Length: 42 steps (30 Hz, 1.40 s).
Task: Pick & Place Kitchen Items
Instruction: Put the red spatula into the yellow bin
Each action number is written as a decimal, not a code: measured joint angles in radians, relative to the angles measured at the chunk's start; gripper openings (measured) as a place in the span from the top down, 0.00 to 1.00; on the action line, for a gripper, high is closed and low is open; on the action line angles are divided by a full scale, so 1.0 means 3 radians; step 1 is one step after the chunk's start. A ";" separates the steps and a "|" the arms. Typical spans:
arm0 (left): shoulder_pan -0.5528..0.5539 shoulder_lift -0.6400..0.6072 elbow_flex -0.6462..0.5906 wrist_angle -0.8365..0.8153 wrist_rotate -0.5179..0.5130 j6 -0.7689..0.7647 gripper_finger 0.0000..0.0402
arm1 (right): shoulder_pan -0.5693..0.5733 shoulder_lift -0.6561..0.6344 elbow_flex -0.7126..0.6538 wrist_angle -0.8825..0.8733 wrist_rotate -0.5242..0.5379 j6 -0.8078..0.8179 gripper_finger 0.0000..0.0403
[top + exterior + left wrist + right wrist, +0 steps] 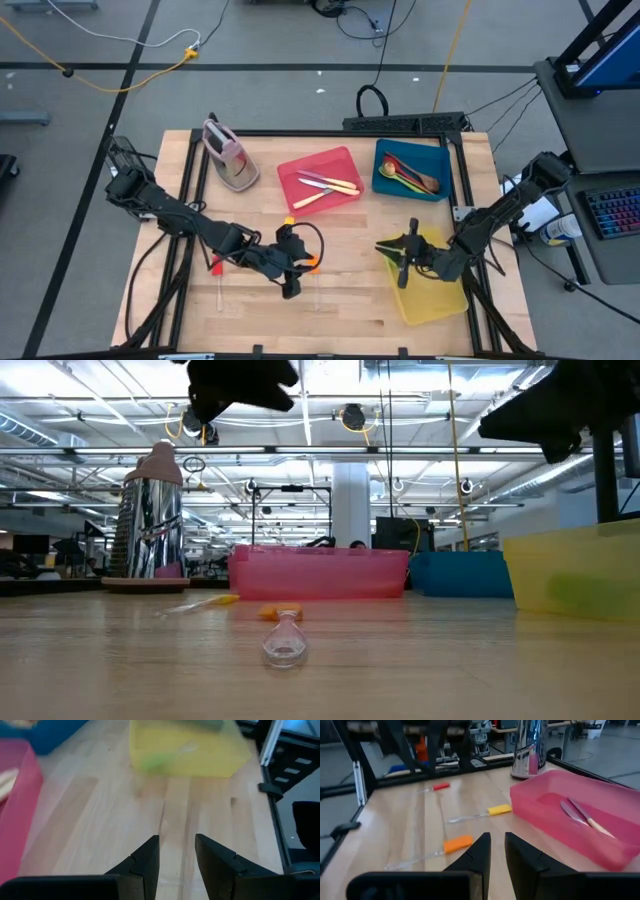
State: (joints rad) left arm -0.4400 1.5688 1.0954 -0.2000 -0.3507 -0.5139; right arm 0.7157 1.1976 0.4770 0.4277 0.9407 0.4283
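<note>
Sorting in progress — three clear-handled pieces left on the wooden surface [350, 290].

Left gripper [176, 851] hovers above the orange-headed piece [457, 843], jaws parted, empty; next move probably a move left to the red-headed piece. Right gripper [497, 847] sits over the yellow tray [440, 300], jaws narrowly apart, holding nothing. Yellow-headed piece [499, 809] and red-headed piece [440, 786] lie nearby — cream-handled knives [325, 185] in the red tray [345, 160], spoons [410, 175] in the blue tray [440, 155].
</note>
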 joint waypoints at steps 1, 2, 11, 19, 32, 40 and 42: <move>-0.0005 0.0000 0.0000 -0.0074 0.0001 -0.0081 0.68 | -0.0011 0.0000 0.0000 0.0027 0.0000 0.0027 0.88; -0.0011 0.0000 0.0000 -0.0166 0.0003 -0.0164 0.68 | -0.0021 0.0007 0.0000 0.0045 -0.0001 0.0100 0.88; -0.0128 0.0000 -0.0001 -0.1342 0.0555 -0.1491 0.68 | -0.0188 0.0321 0.0000 0.0152 -0.0172 0.0236 0.75; -0.0471 0.0000 -0.0001 -0.2258 0.0758 -0.2822 0.68 | -0.0363 0.0745 0.0000 0.1038 -0.0184 -0.0287 0.60; -0.1107 0.0000 -0.0001 -0.3275 0.0759 -0.4191 0.68 | -0.0419 0.0910 0.0000 0.1231 -0.0185 -0.0185 0.60; -0.1245 0.0000 -0.0003 -0.3775 0.0945 -0.4235 0.68 | -0.0419 0.0909 0.0000 0.1231 -0.0187 -0.0159 0.59; -0.1253 0.0000 -0.0003 -0.3767 0.0984 -0.4154 0.67 | -0.0419 0.0909 0.0000 0.1231 -0.0187 -0.0159 0.59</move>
State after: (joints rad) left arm -0.8158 1.5688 1.0946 -1.3303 -0.0553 -1.7600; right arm 0.5900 1.4704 0.4770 0.7971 0.8845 0.3805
